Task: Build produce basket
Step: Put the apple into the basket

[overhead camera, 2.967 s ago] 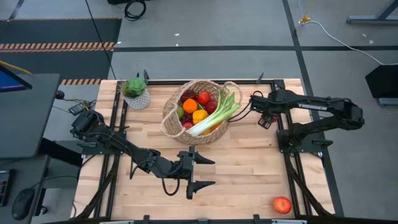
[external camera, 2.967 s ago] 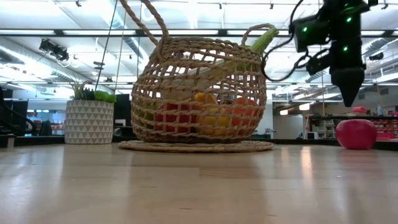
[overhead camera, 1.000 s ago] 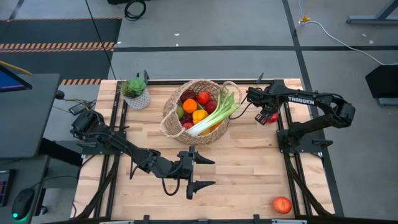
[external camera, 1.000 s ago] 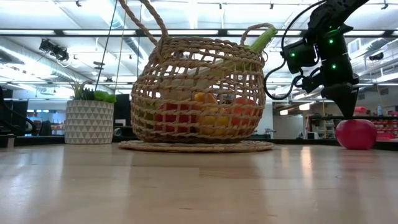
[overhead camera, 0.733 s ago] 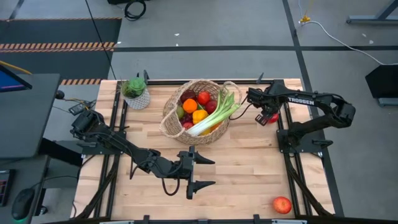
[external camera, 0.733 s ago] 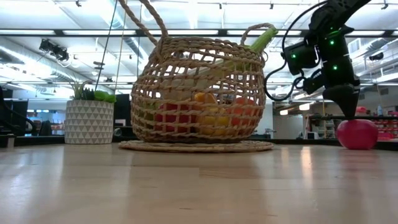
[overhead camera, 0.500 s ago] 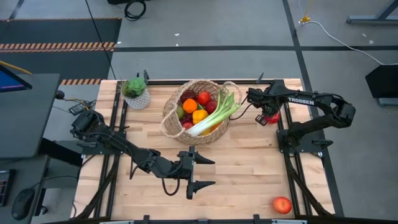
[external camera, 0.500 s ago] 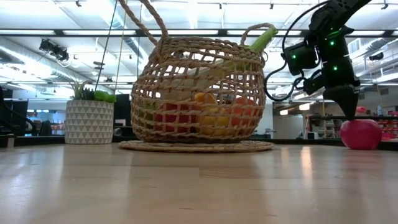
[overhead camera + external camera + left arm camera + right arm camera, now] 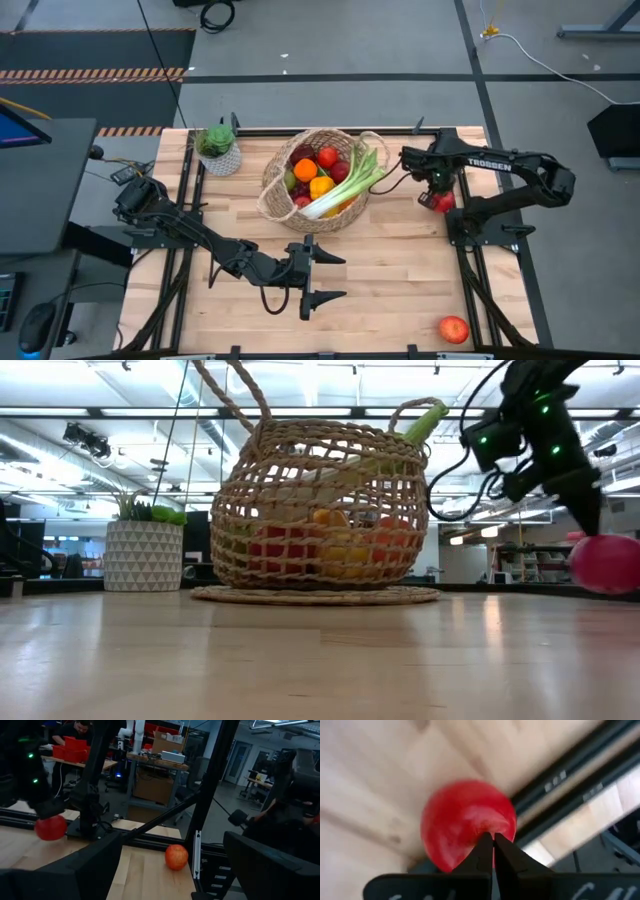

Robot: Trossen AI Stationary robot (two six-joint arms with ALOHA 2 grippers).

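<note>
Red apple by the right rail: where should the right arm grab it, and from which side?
Across its widest middle, from straight above. The apple is a smooth ball, so an off-centre pinch would likely slip. The rail runs close beside it, so close the jaws along the rail. The right gripper is shut at the apple; open first.

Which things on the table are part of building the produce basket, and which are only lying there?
Part of the job:
- basket with produce inside
- red apple under the right claw, fingers together
- apple near the table's front edge

Just there:
- potted plant
- left claw, open and waiting mid-table
</note>
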